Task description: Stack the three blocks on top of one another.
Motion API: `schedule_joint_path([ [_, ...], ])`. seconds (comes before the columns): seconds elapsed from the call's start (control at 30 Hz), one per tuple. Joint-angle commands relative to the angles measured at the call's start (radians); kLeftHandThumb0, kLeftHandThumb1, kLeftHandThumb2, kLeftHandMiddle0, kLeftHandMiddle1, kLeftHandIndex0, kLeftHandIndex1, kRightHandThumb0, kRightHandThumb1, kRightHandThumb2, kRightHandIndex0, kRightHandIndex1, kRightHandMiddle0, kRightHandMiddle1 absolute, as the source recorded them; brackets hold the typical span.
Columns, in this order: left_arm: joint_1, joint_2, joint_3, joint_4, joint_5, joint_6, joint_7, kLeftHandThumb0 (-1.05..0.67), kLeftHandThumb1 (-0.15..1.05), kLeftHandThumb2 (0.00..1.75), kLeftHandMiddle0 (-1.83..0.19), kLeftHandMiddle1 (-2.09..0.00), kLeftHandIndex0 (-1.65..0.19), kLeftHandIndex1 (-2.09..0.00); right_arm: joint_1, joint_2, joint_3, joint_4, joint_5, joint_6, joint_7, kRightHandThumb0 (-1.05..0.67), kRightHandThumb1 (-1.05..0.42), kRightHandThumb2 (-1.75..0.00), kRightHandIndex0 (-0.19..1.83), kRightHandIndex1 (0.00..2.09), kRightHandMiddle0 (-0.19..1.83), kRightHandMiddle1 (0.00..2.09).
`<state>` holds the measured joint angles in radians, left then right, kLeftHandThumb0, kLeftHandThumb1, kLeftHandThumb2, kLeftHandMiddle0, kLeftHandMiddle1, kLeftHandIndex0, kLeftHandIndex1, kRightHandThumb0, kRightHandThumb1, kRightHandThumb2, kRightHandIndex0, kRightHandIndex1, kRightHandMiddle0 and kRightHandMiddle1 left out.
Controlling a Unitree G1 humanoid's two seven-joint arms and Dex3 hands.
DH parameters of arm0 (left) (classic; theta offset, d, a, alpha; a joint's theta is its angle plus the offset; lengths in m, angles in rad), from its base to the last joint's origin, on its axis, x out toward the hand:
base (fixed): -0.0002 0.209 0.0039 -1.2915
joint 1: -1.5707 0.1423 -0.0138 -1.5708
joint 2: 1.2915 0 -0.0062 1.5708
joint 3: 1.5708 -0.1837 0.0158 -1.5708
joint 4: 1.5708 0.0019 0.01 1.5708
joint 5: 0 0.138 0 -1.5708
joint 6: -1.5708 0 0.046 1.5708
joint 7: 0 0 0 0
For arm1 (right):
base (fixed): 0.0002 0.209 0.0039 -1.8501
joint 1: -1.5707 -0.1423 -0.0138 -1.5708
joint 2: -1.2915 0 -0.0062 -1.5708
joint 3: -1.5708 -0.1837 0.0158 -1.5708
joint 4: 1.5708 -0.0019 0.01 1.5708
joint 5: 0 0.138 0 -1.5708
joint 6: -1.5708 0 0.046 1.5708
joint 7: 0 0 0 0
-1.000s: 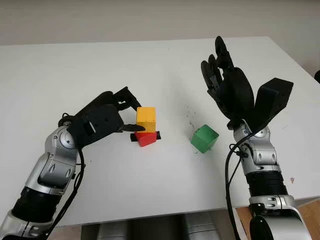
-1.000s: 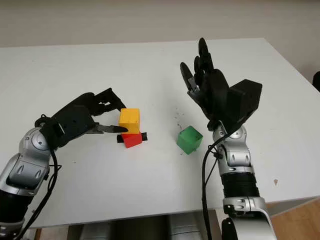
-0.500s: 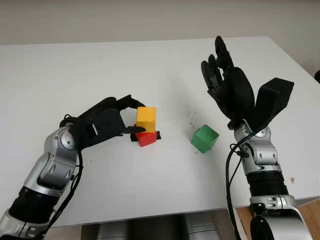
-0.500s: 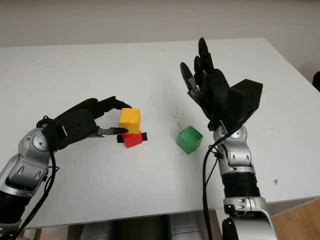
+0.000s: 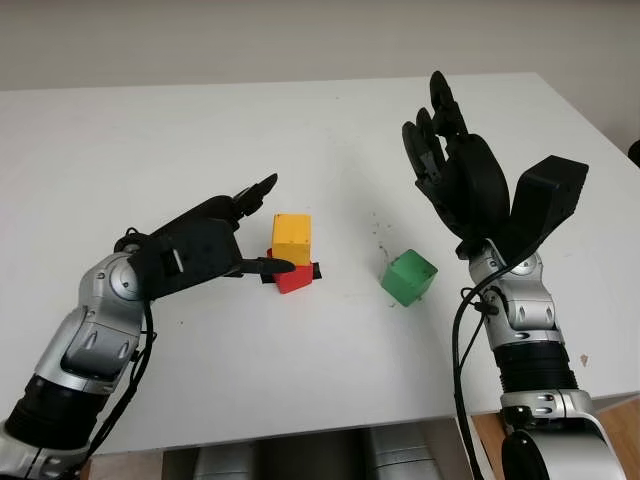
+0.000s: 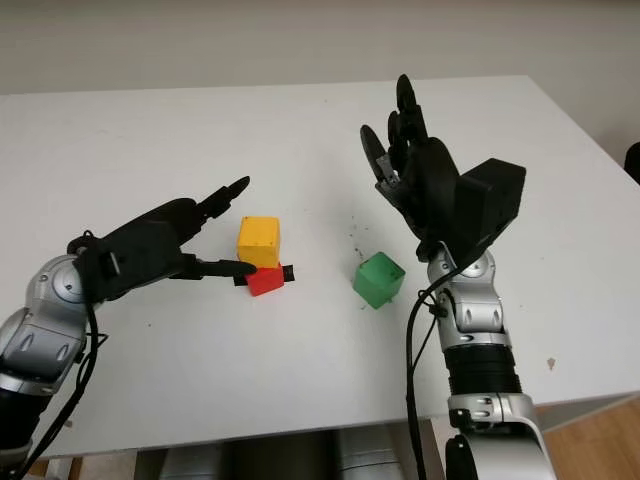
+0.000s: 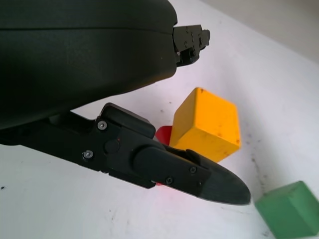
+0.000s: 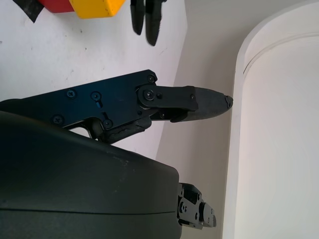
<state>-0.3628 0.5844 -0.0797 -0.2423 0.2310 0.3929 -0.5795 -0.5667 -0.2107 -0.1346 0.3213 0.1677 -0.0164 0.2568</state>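
A yellow block [image 5: 292, 238] stands on a red block [image 5: 293, 278] near the middle of the white table [image 5: 150, 150]. My left hand [image 5: 262, 228] is open just left of this stack, one finger raised up and away from the yellow block and the thumb [image 7: 219, 183] low beside the red block. The yellow block [image 7: 207, 124] sits free between them, untouched. A green block [image 5: 409, 277] lies tilted to the right of the stack. My right hand [image 5: 445, 150] is open and raised above and behind the green block.
A small strip of black tape [image 5: 316, 272] lies on the table under the red block. The table's front edge [image 5: 300, 425] runs close below both arms, and its right edge [image 5: 590, 120] is near my right arm.
My left hand's fingers have opened away from the yellow block, leaving it standing on the red one. The right hand and green block have not moved.
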Motion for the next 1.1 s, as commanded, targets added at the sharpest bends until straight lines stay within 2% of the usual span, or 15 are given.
schedule_joint_path([
  [0.0,0.024,0.015,0.065,-0.058,-0.042,0.011,-0.006,-1.03,1.04,0.11,0.19,0.00,0.19,0.00,-0.014,-0.019,-0.010,-0.009,-0.001,-0.001,-0.002,-0.61,-1.05,-0.35,-0.18,0.02,-0.17,0.04],
  [0.07,0.052,-0.002,0.131,-0.097,-0.100,0.007,0.013,-1.01,1.05,0.39,0.19,0.00,0.19,0.00,-0.014,-0.037,-0.015,-0.021,0.003,0.019,0.009,-0.63,-1.05,-0.29,-0.17,0.03,-0.17,0.04],
  [0.2,0.107,-0.088,0.228,-0.145,-0.136,-0.003,0.160,-0.88,1.05,0.59,0.19,0.00,0.19,0.00,-0.021,-0.094,-0.019,-0.027,-0.018,0.016,0.033,-0.67,-1.02,-0.11,-0.08,0.08,-0.05,0.10],
  [0.33,0.140,-0.227,0.298,-0.143,-0.163,0.024,0.350,-0.87,1.05,0.62,0.19,0.00,0.19,0.00,-0.045,-0.200,-0.005,-0.035,-0.045,0.045,0.123,-0.61,-0.95,-0.05,0.02,0.12,0.06,0.14],
  [0.43,0.155,-0.291,0.333,-0.113,-0.188,-0.002,0.440,-0.84,1.05,0.60,0.19,0.00,0.19,0.00,-0.079,-0.297,0.016,-0.044,-0.067,0.079,0.225,-0.55,-0.89,-0.03,0.02,0.11,0.09,0.14],
  [0.67,0.194,-0.330,0.373,-0.046,-0.211,-0.048,0.525,-0.80,1.05,0.65,0.19,0.00,0.19,0.00,-0.142,-0.482,0.081,-0.052,-0.133,0.010,0.453,-0.43,-0.79,-0.04,0.27,0.17,0.31,0.15],
  [0.73,0.205,-0.335,0.384,-0.038,-0.224,-0.050,0.534,-0.80,1.05,0.65,0.19,0.00,0.19,0.00,-0.153,-0.540,0.109,-0.059,-0.184,-0.049,0.500,-0.45,-0.77,-0.05,0.35,0.18,0.39,0.14],
  [0.8,0.217,-0.340,0.393,-0.035,-0.236,-0.053,0.545,-0.80,1.05,0.63,0.19,0.00,0.19,0.00,-0.160,-0.612,0.149,-0.087,-0.279,-0.125,0.524,-0.56,-0.80,-0.06,0.41,0.16,0.46,0.12],
  [0.93,0.232,-0.339,0.399,-0.040,-0.247,-0.054,0.559,-0.81,1.05,0.61,0.19,0.00,0.19,-0.01,-0.169,-0.679,0.176,-0.145,-0.342,-0.172,0.578,-0.56,-0.78,-0.05,0.43,0.12,0.48,0.10],
  [1.07,0.227,-0.334,0.397,-0.047,-0.260,-0.039,0.561,-0.80,1.05,0.61,0.19,-0.01,0.17,-0.03,-0.194,-0.738,0.234,-0.162,-0.406,-0.300,0.648,-0.52,-0.81,-0.06,0.36,0.07,0.42,0.05],
])
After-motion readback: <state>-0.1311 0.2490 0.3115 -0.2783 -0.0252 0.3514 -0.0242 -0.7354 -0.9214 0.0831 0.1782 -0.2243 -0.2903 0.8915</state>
